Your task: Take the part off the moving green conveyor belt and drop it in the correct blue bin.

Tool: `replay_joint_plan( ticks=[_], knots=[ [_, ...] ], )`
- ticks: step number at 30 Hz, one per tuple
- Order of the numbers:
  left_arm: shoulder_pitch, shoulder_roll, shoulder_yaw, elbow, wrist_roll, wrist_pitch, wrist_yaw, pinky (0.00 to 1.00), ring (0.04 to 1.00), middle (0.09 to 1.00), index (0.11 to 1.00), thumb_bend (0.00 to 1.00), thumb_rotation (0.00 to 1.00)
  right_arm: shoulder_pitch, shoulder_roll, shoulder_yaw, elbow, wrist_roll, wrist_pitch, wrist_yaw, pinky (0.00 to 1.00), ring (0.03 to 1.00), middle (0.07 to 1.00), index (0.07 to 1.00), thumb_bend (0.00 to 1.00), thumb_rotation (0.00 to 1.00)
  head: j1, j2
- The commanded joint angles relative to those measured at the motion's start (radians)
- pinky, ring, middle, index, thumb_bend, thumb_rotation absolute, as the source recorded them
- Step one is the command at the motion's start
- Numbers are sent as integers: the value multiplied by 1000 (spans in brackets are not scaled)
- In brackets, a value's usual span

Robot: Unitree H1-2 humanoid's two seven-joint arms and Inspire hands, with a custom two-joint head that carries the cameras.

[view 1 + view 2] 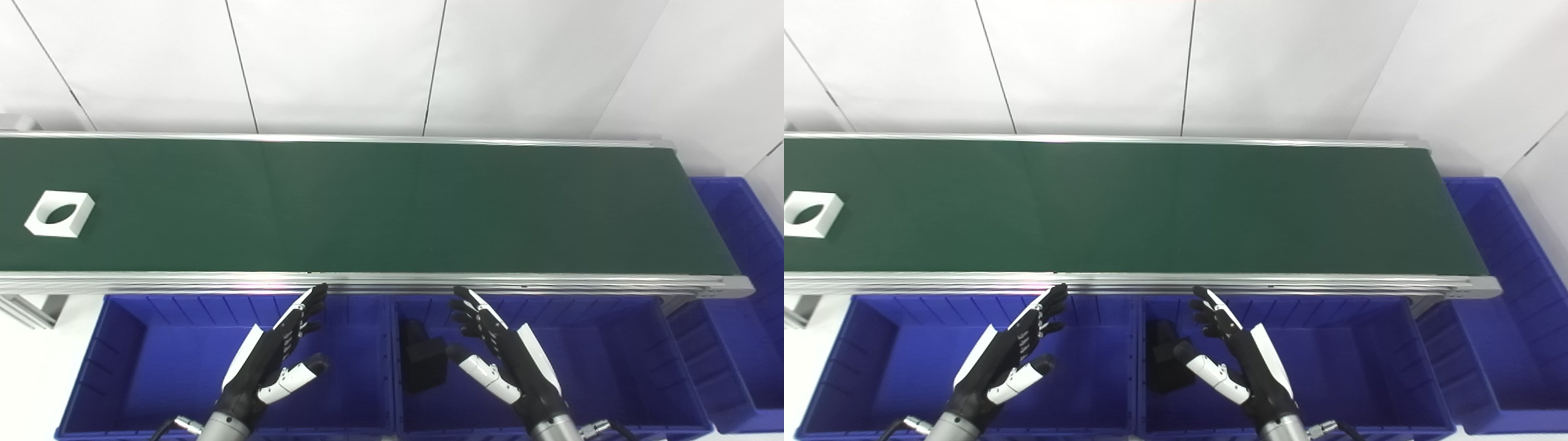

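We hold both hands low over the bins, just short of the near rail (367,283) of the belt (367,208), because the part has not come within reach yet. The left hand (272,358) has its fingers (306,309) stretched out and spread, thumb set apart, palm turned inward, and nothing in it. The right hand (502,355) mirrors it: fingers (468,306) extended and apart, thumb out to the side, empty. The fingertips of both hands point toward the belt and stop almost at the rail, so either hand needs only a short reach forward once the part arrives.

The part is a white block (59,213) with a round hole through it, lying flat on the belt far out beyond the left hand's fingers, near the left edge of our view and well apart from both hands. Between it and our fingertips the belt is bare.

Under the left hand's fingers sits the left bin (122,367), with no part visible in it. Under the right hand sits the middle bin (643,367), and a black block (422,361) lies in it just inside the right thumb, near the wall shared with the left bin. A third bin (741,245) stands past the far right end of the belt, well beyond the right hand's fingers.

We judge this a waiting stance: palms facing each other and fingers wide, ready to close around the block from both sides of it. Which bin suits a white block we cannot tell from here.
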Motion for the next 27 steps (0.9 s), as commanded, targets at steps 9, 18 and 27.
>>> replay_joint_plan(
  ticks=[9, 18, 27],
  knots=[
    [-11, 4, 4, -20, -3, -39, 7, 881, 946, 960, 935, 760, 767, -14, -3, 1, -17, 14, -25, 11, 831, 875, 900, 947, 678, 799, 4, -2],
    [-15, -1, 2, -9, -4, -48, 7, 880, 946, 958, 937, 765, 774, -17, -13, 2, -25, -18, 20, 31, 880, 917, 933, 969, 690, 842, 16, -6],
    [-18, -12, -1, 16, 4, -69, 13, 879, 942, 956, 934, 773, 761, -14, -11, -9, -10, -17, 7, 32, 878, 912, 927, 966, 682, 851, 64, -35]
  ],
)
